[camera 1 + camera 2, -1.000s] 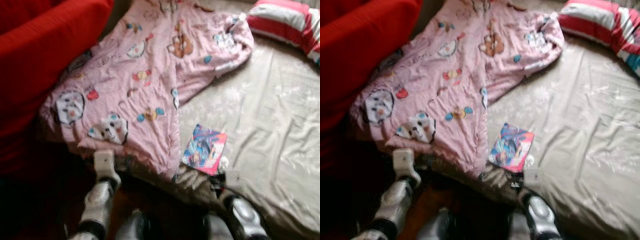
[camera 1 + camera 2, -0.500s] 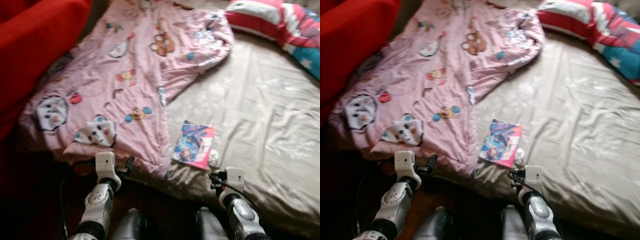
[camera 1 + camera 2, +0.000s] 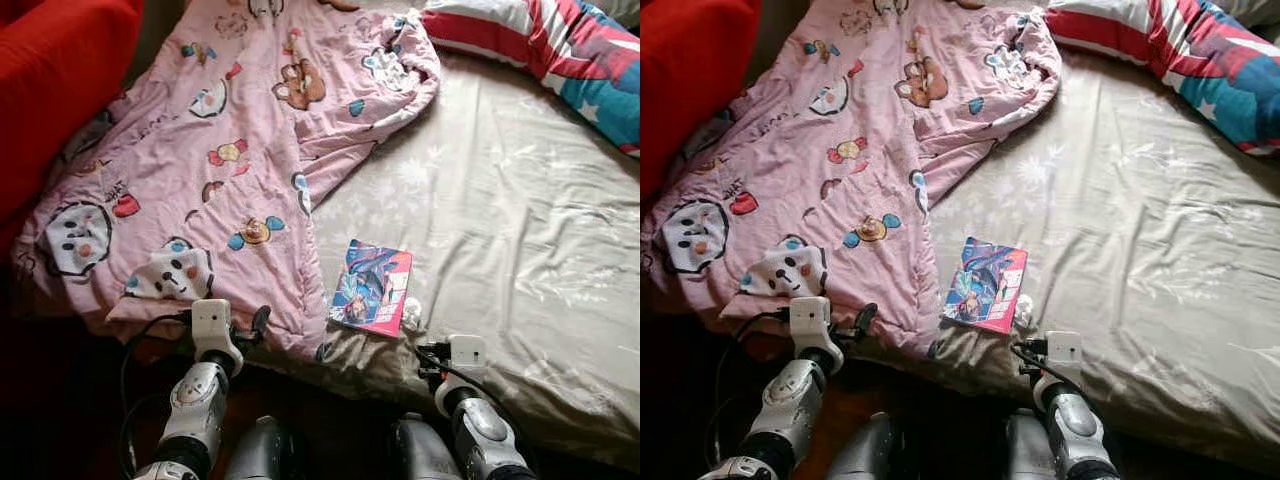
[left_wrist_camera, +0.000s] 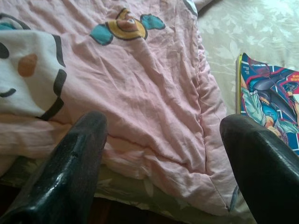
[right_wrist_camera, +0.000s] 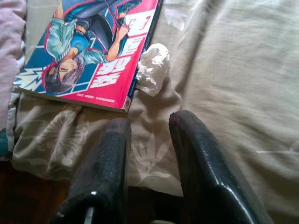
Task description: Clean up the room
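At the near edge of the bed both hands hover low. The left hand has its fingers spread wide, empty, over the near hem of the pink quilt. The right hand has its fingers a little parted with nothing between them, over the beige sheet just short of the comic book and the crumpled tissue. The comic lies flat on the sheet near the bed's near edge, just right of the quilt's border, cover up; its long axis runs near to far with a slight lean to the right at the far end. The tissue touches its right near corner. I judge the comic light, thin and bendy, with a slick cover; lying flat on soft bedding it gives no edge to get under, so pressing the mattress down beside the near short edge or spine and pinching there looks the best hold. The tissue looks weightless and soft and should take a plain pinch anywhere. The quilt is bulky and limp, spread from near left toward far right, its far end bunched beside the striped pillow.
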### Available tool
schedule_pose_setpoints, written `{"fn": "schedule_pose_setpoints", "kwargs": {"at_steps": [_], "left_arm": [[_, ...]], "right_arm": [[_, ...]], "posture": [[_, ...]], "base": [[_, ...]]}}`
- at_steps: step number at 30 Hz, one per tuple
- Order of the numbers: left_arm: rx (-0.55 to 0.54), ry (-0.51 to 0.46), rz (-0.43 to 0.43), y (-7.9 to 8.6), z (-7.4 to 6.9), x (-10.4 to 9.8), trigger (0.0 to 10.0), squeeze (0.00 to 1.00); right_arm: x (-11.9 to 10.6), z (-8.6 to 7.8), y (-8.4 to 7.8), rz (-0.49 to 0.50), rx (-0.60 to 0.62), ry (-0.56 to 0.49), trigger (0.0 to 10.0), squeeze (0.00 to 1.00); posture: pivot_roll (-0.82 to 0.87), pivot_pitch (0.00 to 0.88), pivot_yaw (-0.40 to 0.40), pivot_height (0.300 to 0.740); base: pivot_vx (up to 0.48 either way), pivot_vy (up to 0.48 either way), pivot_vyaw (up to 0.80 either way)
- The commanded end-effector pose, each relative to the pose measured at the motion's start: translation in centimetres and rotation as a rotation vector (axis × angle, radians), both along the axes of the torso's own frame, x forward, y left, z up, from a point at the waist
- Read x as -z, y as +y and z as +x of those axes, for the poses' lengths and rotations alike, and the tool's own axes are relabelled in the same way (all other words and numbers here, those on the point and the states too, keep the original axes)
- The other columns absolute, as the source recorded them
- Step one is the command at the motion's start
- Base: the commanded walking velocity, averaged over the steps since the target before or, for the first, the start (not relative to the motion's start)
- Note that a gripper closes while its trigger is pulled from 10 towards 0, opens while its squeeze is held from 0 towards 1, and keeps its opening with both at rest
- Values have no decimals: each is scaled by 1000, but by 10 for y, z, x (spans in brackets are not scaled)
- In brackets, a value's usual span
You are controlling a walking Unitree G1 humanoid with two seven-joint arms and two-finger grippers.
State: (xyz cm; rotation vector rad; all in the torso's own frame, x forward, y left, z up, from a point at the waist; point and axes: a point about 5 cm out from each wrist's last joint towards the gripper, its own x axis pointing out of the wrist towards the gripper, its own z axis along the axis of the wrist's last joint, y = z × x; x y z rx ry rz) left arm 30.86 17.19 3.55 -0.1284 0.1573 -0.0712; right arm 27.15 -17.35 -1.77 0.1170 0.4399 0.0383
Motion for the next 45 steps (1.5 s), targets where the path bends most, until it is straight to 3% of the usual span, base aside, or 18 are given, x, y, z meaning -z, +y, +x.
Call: {"fn": "schedule_pose_setpoints", "kwargs": {"at_steps": [1, 13, 22, 28, 34, 39, 45], "left_arm": [[-16, 31, -7, 3, -7, 8, 10000, 0], [-7, 19, -7, 3, -6, 6, 10000, 0], [0, 15, -9, 1, -6, 6, 10000, 0], [1, 12, -4, 1, -5, 5, 10000, 0], [6, 5, -4, 0, -3, 3, 10000, 0], [9, 1, -5, -1, -2, 2, 10000, 0], [12, -5, -4, -1, -2, 1, 10000, 0]], "right_arm": [[5, -6, 1, -4, -13, 19, 10000, 0], [-4, 3, 8, 4, -42, -31, 10000, 0], [-5, 5, 3, 25, -22, -36, 10000, 0], [-3, -4, -24, 24, 0, -35, 10000, 0], [3, -25, -61, 14, 24, -3, 10000, 0], [11, -31, -50, 21, 32, 13, 10000, 0], [15, -30, -23, 26, 6, 5, 10000, 0]], "posture": [[-113, 251, 57, 671], [-113, 250, 60, 671], [-113, 246, 60, 671], [-115, 242, 63, 671], [-116, 243, 64, 671], [-114, 249, 64, 671], [-114, 255, 63, 671]], "base": [[0, 0, 0], [243, 0, 137], [388, 0, 0], [265, 0, 0], [0, 0, 0], [0, 0, 0], [0, 0, 0]]}}
